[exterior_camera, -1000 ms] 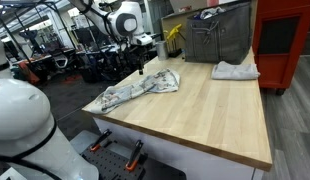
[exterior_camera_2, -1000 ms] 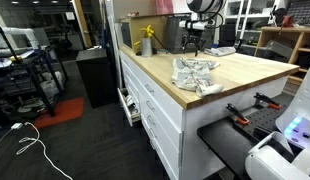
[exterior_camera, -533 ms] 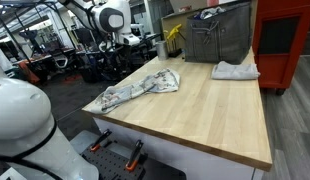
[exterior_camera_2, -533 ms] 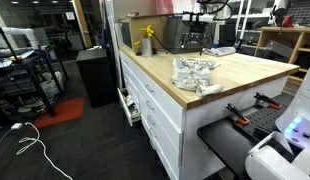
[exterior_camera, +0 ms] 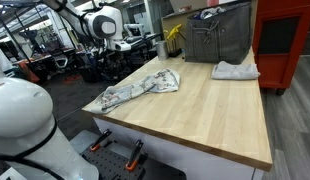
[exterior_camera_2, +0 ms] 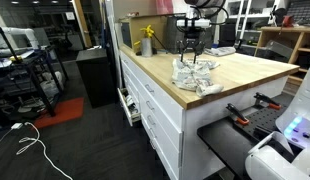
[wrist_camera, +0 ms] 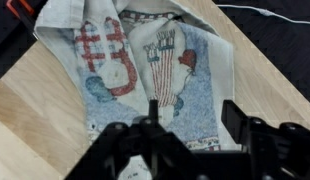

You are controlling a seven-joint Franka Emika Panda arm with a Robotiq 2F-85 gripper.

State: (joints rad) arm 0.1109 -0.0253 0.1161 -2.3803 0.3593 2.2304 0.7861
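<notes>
A crumpled cloth (wrist_camera: 145,65) printed with red, white and blue figures lies on the pale wooden table (wrist_camera: 35,120). In both exterior views the same cloth (exterior_camera: 140,92) (exterior_camera_2: 195,72) is bunched near the table's edge. My gripper (wrist_camera: 193,112) hangs above it, jaws apart with only cloth showing in the gap below. One black finger (wrist_camera: 152,108) stands over the printed middle, the other over the cloth's pale edge. In an exterior view the gripper (exterior_camera_2: 191,48) points down a short way above the cloth.
A folded white cloth (exterior_camera: 235,70) lies at the far side of the table (exterior_camera: 215,115). Behind it stand a grey fabric bag (exterior_camera: 217,35), a yellow object (exterior_camera: 173,38) and a red cabinet (exterior_camera: 285,40). Drawers (exterior_camera_2: 155,105) front the table.
The arm has shifted sideways over the printed cloth. The cloth itself lies as before.
</notes>
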